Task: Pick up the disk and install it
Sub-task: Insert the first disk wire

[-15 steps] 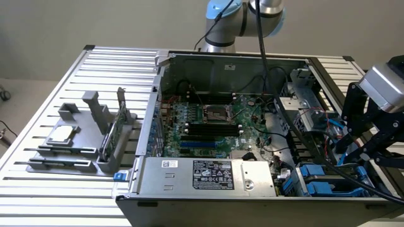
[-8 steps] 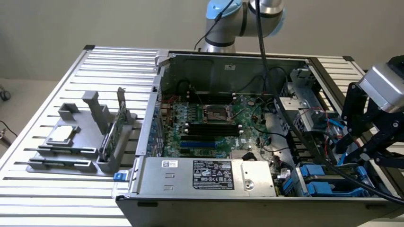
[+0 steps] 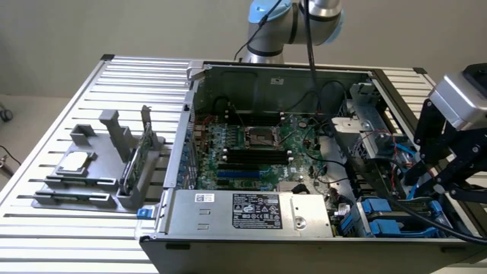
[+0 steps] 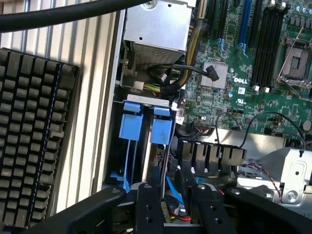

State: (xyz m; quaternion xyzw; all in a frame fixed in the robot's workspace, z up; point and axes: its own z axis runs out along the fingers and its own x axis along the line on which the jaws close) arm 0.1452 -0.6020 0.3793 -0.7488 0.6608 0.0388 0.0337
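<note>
On the table's left, a grey holder carries a small silver chip lying flat. A green card stands on edge at its right side. Just right of the holder lies the open case, taking up the middle and right of the table. Inside it the motherboard covers the far left floor, and the silver power supply lies along the near wall. The arm rises behind the far wall.

Right of the power supply, in the near right corner, is the drive bay with two blue-tabbed carriers side by side. The farther one is the disk, seated on edge in the bay. The wrist view shows its blue end tab next to the other carrier's tab.

Farthest right, the gripper hangs over the bay's right end, apart from the disk. Its black fingers stand partway apart. Only cables show in the gap between them, and nothing is clamped.
</note>
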